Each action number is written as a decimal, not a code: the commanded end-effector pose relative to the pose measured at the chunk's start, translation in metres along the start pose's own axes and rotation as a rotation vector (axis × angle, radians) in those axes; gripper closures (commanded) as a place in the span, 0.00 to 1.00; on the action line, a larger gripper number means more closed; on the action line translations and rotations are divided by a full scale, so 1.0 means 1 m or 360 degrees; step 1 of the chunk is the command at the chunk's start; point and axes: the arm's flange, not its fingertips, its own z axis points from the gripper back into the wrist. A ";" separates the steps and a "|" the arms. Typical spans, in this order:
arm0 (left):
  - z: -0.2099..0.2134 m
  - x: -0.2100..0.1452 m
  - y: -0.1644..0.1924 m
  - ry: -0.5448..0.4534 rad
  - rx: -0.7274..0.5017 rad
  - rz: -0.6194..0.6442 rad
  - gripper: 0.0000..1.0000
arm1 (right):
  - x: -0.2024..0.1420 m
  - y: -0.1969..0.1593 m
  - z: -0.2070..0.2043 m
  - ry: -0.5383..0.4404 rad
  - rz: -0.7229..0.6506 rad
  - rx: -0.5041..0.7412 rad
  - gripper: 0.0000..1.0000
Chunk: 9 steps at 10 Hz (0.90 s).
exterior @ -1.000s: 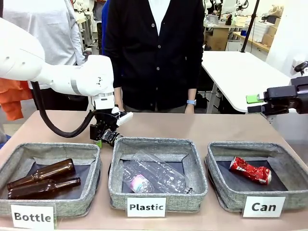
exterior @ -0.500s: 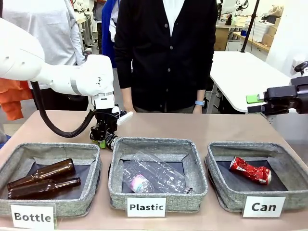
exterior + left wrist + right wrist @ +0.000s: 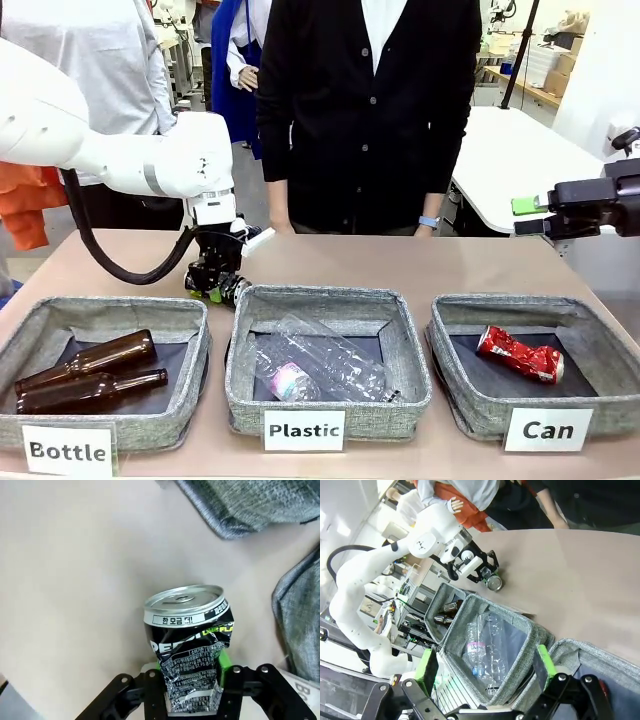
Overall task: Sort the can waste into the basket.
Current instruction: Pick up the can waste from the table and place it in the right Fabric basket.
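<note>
Left gripper clamped on black can, low over the table just behind the Bottle bin and Plastic bin. Right gripper jaws wide, holding nothing, up at the right edge. Red can lies in Can basket.

The left arm is glossy white with rounded casings, a grey band near its wrist and small dark screw holes. A thick black cable loops beneath it. The left gripper and right gripper are black with green pads. The person wears a black buttoned cardigan, white shirt and light-blue wristband.
</note>
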 end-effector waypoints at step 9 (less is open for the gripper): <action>0.115 0.053 -0.284 -0.0175 0.0581 0.0529 1.00 | 0.001 0.001 0.001 -0.0011 0.0006 0.0014 0.00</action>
